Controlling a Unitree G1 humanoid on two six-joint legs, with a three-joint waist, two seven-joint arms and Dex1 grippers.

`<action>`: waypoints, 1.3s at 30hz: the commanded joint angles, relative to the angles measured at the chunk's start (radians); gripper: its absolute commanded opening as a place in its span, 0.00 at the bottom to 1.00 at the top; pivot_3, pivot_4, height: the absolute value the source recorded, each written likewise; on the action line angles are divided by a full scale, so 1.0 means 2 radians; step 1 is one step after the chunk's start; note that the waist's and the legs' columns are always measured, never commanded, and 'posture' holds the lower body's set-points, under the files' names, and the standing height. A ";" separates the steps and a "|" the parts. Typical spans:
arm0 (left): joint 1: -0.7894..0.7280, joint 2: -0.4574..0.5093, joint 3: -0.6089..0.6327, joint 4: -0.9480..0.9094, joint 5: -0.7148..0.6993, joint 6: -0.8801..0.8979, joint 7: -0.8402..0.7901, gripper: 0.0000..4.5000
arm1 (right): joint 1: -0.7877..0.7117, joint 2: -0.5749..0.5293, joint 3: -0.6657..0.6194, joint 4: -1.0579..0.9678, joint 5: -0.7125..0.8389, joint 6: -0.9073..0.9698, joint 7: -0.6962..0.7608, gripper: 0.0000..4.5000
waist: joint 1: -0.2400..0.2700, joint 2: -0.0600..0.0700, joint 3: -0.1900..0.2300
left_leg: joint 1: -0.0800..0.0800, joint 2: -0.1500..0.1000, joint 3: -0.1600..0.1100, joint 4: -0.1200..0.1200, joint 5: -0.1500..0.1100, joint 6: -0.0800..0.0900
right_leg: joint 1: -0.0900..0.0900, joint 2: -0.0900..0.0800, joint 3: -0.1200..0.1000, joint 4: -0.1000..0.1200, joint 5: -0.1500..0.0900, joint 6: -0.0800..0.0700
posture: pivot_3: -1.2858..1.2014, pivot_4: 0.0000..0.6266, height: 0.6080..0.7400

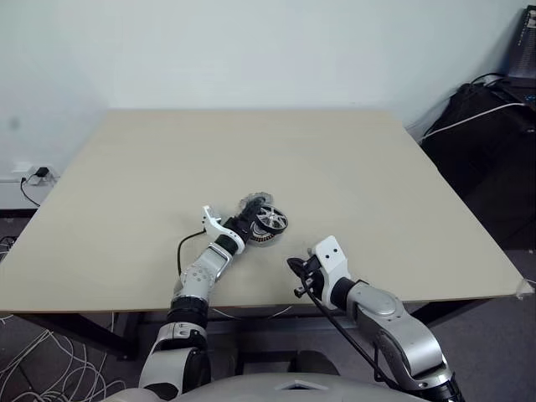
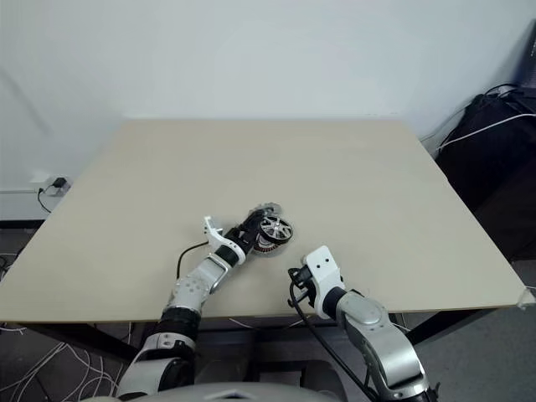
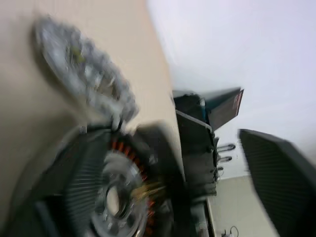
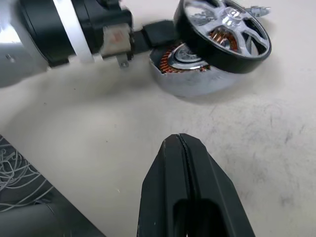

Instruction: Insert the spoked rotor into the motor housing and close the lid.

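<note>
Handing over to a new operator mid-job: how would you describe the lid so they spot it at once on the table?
On the beige table, look just beyond the left end effector, near the middle. The spoked rotor sits tilted on the motor housing; the lid lies flat on the table behind them. It is the flat silver-grey disc with a notched edge, no dark rim.

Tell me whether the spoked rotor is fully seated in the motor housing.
Not seated. The spoked rotor sits tilted on the motor housing, one edge raised, copper windings exposed beneath.
</note>
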 commanded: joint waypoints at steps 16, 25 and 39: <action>0.170 0.028 -0.155 -0.249 0.170 -0.114 -0.031 0.99 | -0.011 0.026 -0.012 0.019 -0.023 -0.075 -0.036 0.00 | 0.002 0.002 -0.001 | 0.000 0.000 0.000 0.000 0.000 0.000 | 0.000 -0.001 0.001 -0.001 0.000 -0.002 | 0.52 0.00 1.00; 0.261 0.115 -0.178 -0.329 0.342 -0.213 0.003 0.99 | -0.014 0.029 -0.010 0.031 -0.009 -0.076 -0.022 0.00 | 0.000 0.003 -0.002 | 0.000 0.000 0.000 -0.003 0.000 0.000 | -0.002 0.000 0.002 -0.001 -0.001 -0.003 | 0.52 0.00 1.00; 0.336 0.158 -0.232 -0.313 0.439 -0.302 -0.005 0.18 | -0.044 0.016 -0.017 0.069 -0.009 -0.077 0.001 0.00 | -0.001 0.006 0.000 | 0.000 0.000 0.000 -0.003 0.000 0.000 | -0.001 -0.002 0.001 0.000 -0.003 -0.001 | 0.52 0.00 1.00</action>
